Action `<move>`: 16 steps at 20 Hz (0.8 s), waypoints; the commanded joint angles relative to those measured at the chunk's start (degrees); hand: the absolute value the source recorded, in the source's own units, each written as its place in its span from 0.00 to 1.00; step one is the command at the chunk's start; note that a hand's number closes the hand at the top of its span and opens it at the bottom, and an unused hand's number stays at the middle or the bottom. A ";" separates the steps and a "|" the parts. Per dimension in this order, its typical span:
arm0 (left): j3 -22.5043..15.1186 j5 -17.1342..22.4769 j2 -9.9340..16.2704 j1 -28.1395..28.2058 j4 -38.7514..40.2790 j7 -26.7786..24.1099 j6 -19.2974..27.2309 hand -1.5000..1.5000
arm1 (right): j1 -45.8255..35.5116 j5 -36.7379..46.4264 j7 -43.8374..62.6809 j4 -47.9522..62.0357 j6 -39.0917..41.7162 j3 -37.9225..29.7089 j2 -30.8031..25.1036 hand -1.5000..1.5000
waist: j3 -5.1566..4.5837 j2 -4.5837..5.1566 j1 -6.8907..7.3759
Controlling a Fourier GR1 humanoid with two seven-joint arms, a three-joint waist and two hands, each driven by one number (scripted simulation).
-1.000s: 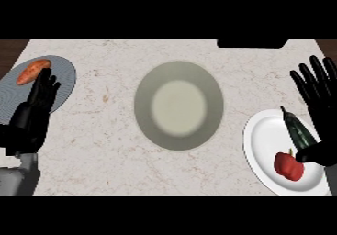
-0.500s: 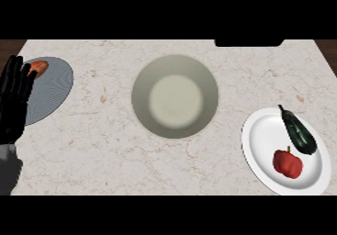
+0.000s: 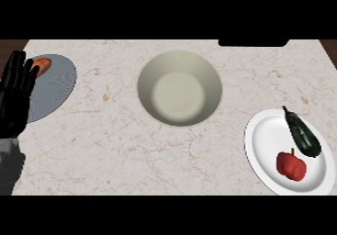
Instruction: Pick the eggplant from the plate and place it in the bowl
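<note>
The eggplant [image 3: 304, 135] lies on the white plate [image 3: 264, 137] at lower right, beside a red pepper [image 3: 290, 165]. The left robot hand [image 3: 13, 98], fingers straight, partly hides a grey plate [image 3: 57, 87] and an orange item [image 3: 41, 64].

The worktop [image 3: 116, 147] is pale marble with brown veins — the bowl [image 3: 179, 87] beige, one plate [image 3: 266, 137] white, another [image 3: 59, 87] grey. The eggplant [image 3: 304, 136] is near-black green, the pepper [image 3: 290, 166] red — the hand [image 3: 14, 98] black.

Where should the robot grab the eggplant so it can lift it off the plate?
Probably around the thick middle of the eggplant, coming down from above. It lies flat on the white plate, with its thin stem end pointing away. The red pepper sits close beside the near end.
</note>
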 commanded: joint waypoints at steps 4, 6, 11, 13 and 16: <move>-0.45 -0.45 -0.54 -1.79 -0.39 0.85 0.35 0.50 | -2.98 11.33 -7.07 3.60 14.11 4.25 -7.37 0.00 | 0.19 0.24 1.07; 0.31 -0.39 0.31 -0.16 -0.28 -0.80 -0.81 0.50 | -1.73 16.58 -10.38 -0.99 12.57 6.25 -6.24 0.00 | 0.24 0.05 0.94; 0.03 -0.65 -0.25 -0.95 0.27 0.47 -0.43 0.50 | -3.05 22.64 -14.97 1.89 11.31 10.38 -5.64 0.00 | 0.16 0.09 0.94; -0.85 -1.47 -1.07 -1.83 -0.75 1.83 0.91 0.50 | -3.61 25.76 -18.06 2.96 9.39 11.34 -5.64 0.00 | 0.16 0.01 0.79; 0.76 -0.02 -0.26 -0.81 -0.97 1.34 -0.42 0.50 | -0.98 28.59 -23.03 3.57 7.16 13.63 -4.70 0.00 | 0.19 -0.10 0.44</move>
